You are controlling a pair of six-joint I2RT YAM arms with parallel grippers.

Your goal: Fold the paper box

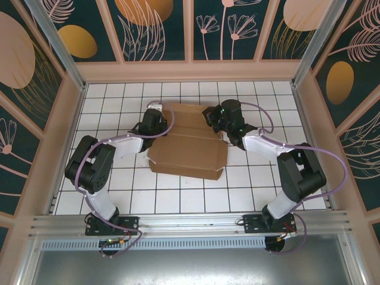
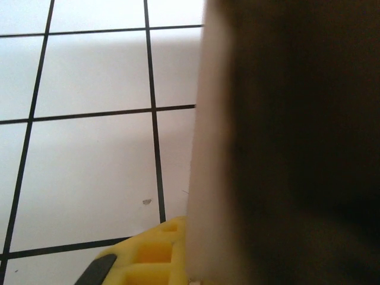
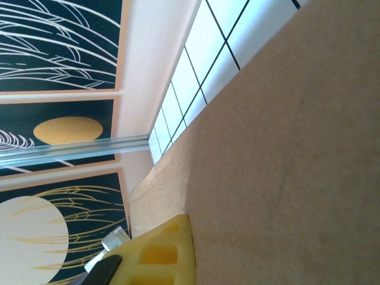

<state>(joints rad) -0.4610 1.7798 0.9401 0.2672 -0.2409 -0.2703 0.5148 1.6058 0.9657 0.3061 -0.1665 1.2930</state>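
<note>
The paper box (image 1: 189, 148) sits mid-table on the white tiled table (image 1: 119, 190), long axis running left to right, with a wide panel lying flat toward the near side. The left gripper (image 1: 158, 120) is at the box's far-left edge and the right gripper (image 1: 214, 116) is at its far-right edge, so each arm has one end and neither is really closer. Both look clenched on cardboard. In the left wrist view the brown sheet (image 2: 285, 148) stands right against the yellow finger (image 2: 148, 258), and it's the same on the right, with cardboard (image 3: 285, 178) pressed along that finger (image 3: 160, 255). The next fold probably hinges on that left-right crease, with both ends lifting together.
</note>
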